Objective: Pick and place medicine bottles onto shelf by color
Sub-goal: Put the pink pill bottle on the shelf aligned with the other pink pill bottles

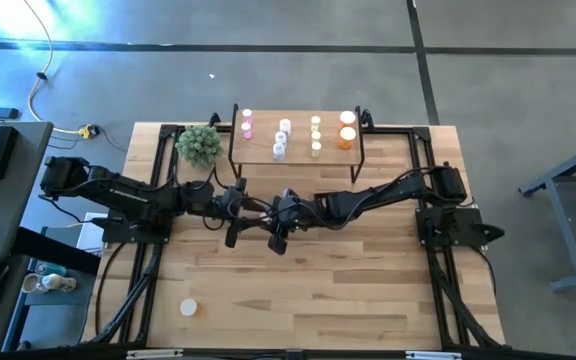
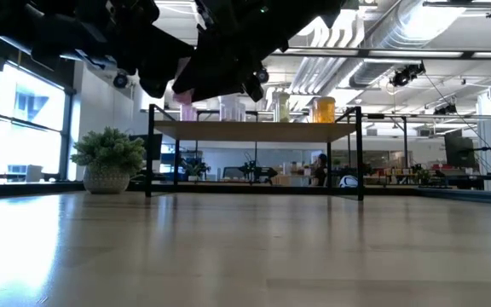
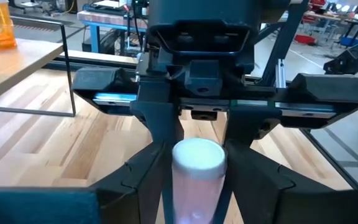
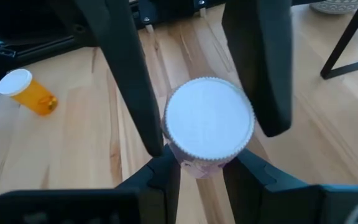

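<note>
From above, the left gripper (image 1: 236,208) and right gripper (image 1: 280,215) meet mid-table in front of the shelf (image 1: 298,150), where medicine bottles (image 1: 281,135) stand in colour groups, and one orange bottle (image 1: 188,308) stands alone near the table's front. In the left wrist view a pink white-capped bottle (image 3: 196,177) sits between the left fingers (image 3: 145,180), with the right gripper (image 3: 197,127) clamped on it from the far side. The right wrist view shows its body, just under the cap (image 4: 209,118), between both pairs of fingers.

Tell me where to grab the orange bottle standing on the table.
Grip the orange bottle by its body, just below the cap, probably coming straight down and closing across its width. It stands upright on the table, leaving both round flanks free.
</note>
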Available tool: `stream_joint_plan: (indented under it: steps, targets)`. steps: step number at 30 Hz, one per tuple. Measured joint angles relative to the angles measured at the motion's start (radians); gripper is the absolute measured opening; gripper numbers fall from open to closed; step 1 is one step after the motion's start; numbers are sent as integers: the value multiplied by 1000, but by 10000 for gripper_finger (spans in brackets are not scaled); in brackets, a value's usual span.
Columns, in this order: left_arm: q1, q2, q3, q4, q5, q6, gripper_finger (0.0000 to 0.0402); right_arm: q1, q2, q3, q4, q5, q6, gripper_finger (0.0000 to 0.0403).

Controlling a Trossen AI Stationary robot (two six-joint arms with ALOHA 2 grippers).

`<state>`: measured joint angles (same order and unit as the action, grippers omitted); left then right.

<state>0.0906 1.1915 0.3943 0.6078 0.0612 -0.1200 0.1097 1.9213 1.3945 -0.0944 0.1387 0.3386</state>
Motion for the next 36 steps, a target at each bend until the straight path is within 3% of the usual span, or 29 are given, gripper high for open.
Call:
stream_joint_plan:
  steps: [9,20,29,36]
  targets:
    - [0,0,0,-12,17,-2,118,0,0,0,1,0,1,89]
    - [0,0,0,-12,17,10,115,0,0,0,0,0,20,92]
    - [0,-1,0,-12,12,31,115,-5,-3,0,-5,8,38,143]
    - [0,-41,0,-13,-58,48,115,-6,-66,-1,-97,9,40,168]
